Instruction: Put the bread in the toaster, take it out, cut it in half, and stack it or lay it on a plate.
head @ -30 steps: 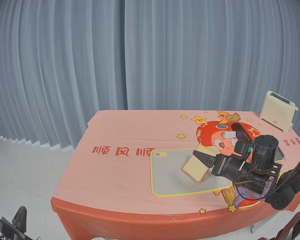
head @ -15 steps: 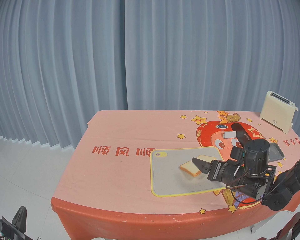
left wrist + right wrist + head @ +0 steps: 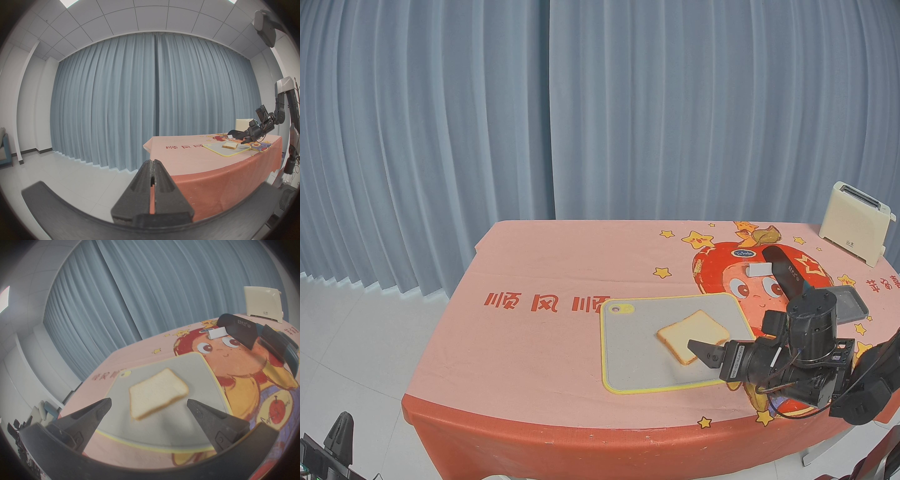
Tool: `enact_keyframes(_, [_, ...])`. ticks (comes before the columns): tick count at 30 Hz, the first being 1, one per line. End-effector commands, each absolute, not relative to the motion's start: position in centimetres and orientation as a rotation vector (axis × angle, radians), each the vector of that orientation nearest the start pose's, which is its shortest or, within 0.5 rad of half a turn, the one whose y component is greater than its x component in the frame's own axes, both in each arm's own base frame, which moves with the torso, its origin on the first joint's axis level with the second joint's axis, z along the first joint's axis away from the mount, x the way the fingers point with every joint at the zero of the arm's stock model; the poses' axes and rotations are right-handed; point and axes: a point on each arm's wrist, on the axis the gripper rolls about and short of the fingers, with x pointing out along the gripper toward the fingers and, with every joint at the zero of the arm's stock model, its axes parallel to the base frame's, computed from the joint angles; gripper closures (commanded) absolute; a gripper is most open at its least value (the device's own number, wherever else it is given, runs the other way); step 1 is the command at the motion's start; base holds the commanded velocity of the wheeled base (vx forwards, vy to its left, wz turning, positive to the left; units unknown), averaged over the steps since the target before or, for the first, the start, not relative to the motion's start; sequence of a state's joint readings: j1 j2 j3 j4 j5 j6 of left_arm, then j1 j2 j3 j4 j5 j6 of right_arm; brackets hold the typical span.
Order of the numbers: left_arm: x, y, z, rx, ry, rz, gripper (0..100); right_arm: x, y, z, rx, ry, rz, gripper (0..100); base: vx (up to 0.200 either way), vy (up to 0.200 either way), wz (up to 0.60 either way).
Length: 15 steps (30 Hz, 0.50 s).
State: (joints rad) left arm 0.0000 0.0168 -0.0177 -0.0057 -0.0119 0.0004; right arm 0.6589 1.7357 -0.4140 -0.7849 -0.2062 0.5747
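Bread (image 3: pixel 692 335): one slice, whole, uncut; pale crumb, tan crust; flat on cutting board (image 3: pixel 631 356), right half. Count: one cutting board, one toaster (image 3: pixel 856 231), one black knife (image 3: pixel 784 270), one dark plate (image 3: pixel 853 303), the last three beyond board's right side. My right gripper (image 3: pixel 699 354): jaws spread, empty, at board's near-right edge, just beside slice. My left gripper (image 3: pixel 152 184): jaws pressed together, empty, well apart from board.

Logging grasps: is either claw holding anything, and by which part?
Nothing. Right claw open, bread free on the board; left claw shut, empty.
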Motion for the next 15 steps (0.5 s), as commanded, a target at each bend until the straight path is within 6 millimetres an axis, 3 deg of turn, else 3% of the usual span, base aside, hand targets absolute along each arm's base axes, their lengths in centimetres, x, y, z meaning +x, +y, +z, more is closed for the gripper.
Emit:
enact_keyframes(1, [-2.2, 0.0, 7.6, 0.000, 0.002, -0.012, 100, 19.5, 14.7, 10.8, 0.333, 0.595, 0.303, 0, 0.000, 0.000, 0.00])
enact_keyframes(15, [-2.2, 0.0, 7.6, 0.000, 0.002, -0.012, 100, 18.7, 13.7, 14.1, 0.374, 0.513, 0.327, 0, 0.000, 0.000, 0.00])
